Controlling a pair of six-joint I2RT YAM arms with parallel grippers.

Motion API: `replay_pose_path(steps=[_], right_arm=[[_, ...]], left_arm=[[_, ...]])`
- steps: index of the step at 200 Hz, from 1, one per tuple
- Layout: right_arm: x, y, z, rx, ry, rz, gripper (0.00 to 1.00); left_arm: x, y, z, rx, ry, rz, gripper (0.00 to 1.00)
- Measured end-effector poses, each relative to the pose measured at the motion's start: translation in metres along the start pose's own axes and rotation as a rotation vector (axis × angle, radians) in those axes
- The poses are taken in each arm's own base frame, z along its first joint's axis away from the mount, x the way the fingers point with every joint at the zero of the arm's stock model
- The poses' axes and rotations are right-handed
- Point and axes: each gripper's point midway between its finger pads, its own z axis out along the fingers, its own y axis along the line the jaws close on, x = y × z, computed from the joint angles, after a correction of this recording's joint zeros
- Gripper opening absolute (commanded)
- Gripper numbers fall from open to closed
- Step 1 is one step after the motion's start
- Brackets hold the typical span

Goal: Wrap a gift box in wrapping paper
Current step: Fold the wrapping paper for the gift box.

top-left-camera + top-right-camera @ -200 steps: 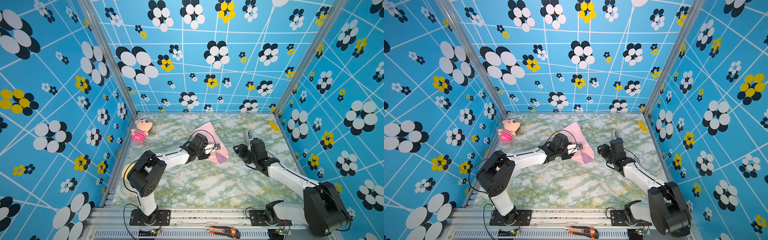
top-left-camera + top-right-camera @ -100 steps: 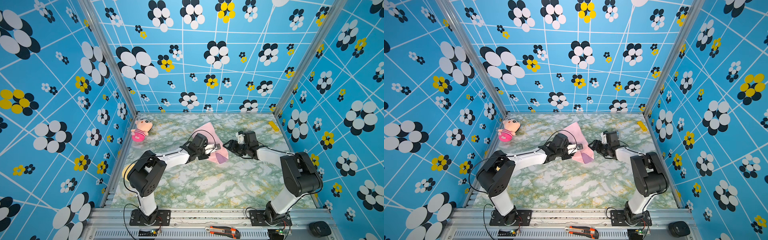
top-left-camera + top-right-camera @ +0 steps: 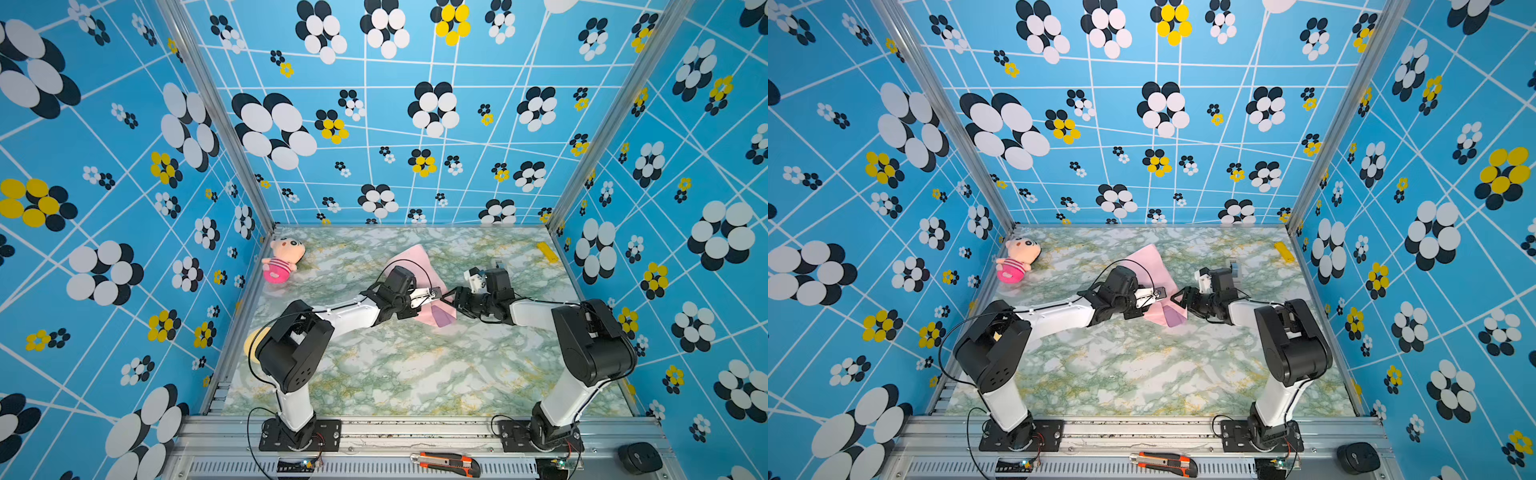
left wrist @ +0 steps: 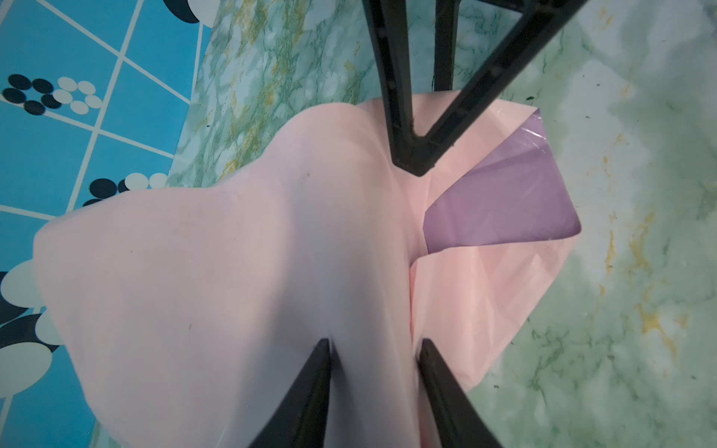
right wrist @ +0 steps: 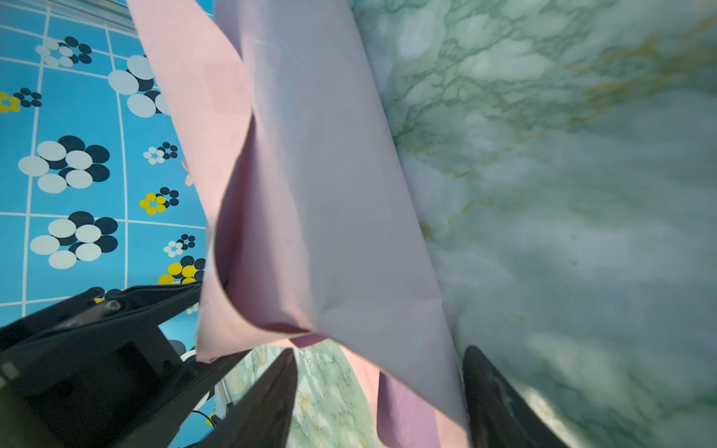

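The right fingers have just swung in from three o'clock, spread astride a flap of the wrapping paper mid-counter, left fingers clamped on its pink ridge, gift box hidden, so a fold looks next.

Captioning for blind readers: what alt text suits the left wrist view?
Pale pink wrapping paper bulges between the fingers of the left gripper; the right gripper reaches it beside a lilac flap, over a marbled table.

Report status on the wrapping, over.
Left gripper shut on the wrapping paper, pink face showing. Right gripper open, astride a loose paper edge. Box not visible. Doll well apart, far edge.
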Motion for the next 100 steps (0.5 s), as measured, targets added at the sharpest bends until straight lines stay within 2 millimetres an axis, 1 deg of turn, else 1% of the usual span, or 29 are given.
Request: replay_pose_path(steps=[33,58,64,73,76,93,100], right_arm=[[0.015,0.01,0.01,0.006,0.037,-0.042,0.56],[0.018,0.01,0.014,0.056,0.044,-0.076,0.49],[0.018,0.009,0.015,0.074,0.043,-0.08,0.51],[0.015,0.005,0.015,0.111,0.036,-0.084,0.61],[0.015,0.004,0.015,0.119,0.034,-0.087,0.63],[0.008,-0.005,0.011,0.195,0.013,-0.101,0.63],[0.006,-0.008,0.009,0.223,0.005,-0.109,0.6]], left_arm=[[0.0,0.0,0.0,0.0,0.0,0.0,0.39],[0.0,0.0,0.0,0.0,0.0,0.0,0.39],[0.0,0.0,0.0,0.0,0.0,0.0,0.38],[0.0,0.0,0.0,0.0,0.0,0.0,0.38],[0.0,0.0,0.0,0.0,0.0,0.0,0.38],[0.0,0.0,0.0,0.0,0.0,0.0,0.38],[0.0,0.0,0.0,0.0,0.0,0.0,0.38]])
